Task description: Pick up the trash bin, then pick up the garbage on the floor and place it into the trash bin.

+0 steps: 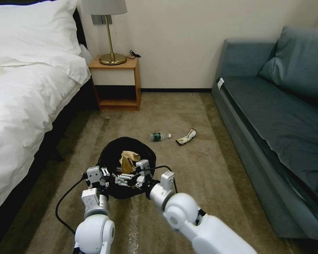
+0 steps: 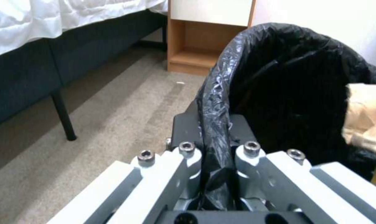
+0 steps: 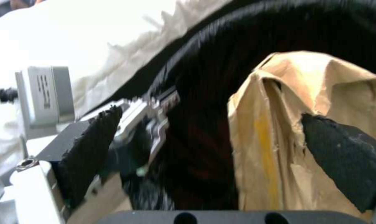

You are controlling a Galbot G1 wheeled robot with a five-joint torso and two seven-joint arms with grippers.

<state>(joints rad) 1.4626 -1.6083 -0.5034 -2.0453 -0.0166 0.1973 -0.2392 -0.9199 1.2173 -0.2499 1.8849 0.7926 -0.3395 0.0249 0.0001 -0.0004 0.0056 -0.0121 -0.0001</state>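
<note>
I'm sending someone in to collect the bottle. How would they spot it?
Start from the wooden nightstand between the bed and the sofa, then look down the carpet toward the black-lined trash bin. The bottle lies just beyond it: clear, green-labelled, white-capped, unlike the flat wrapper beside it.

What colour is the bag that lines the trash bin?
Black and crinkly; the bag on the trash bin shows best in the left wrist view.

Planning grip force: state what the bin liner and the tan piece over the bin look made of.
Bin liner: thin black plastic film, glossy, finely crinkled, pinched by the left gripper.
Tan piece: likely kraft paper, matte, sharply creased, with a torn edge, between the open right gripper pads.
</note>
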